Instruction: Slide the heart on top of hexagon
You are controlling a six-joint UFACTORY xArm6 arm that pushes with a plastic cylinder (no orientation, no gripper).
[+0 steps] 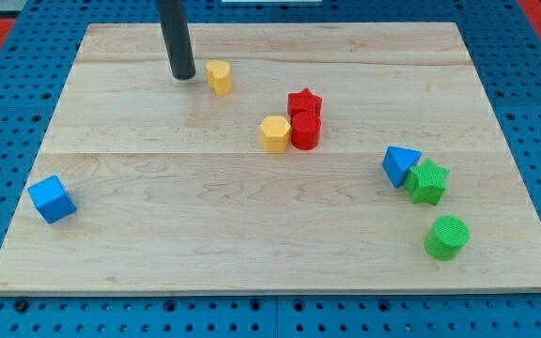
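My tip (183, 75), a bare rod with no jaws, sits just left of the yellow heart (219, 77) near the board's (111, 235) top edge, with open wood toward the yellow hexagon (274, 133); the heart's pointing direction is unclear.

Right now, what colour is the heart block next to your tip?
Yellow. The heart sits just right of my tip, clearest in the camera view.

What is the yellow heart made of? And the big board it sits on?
The yellow heart, just right of my tip, looks like plastic: solid even colour, smooth matte faces, possibly 3D-printed. The board looks like pale unpainted wood: grain streaks and seams between planks show along it.
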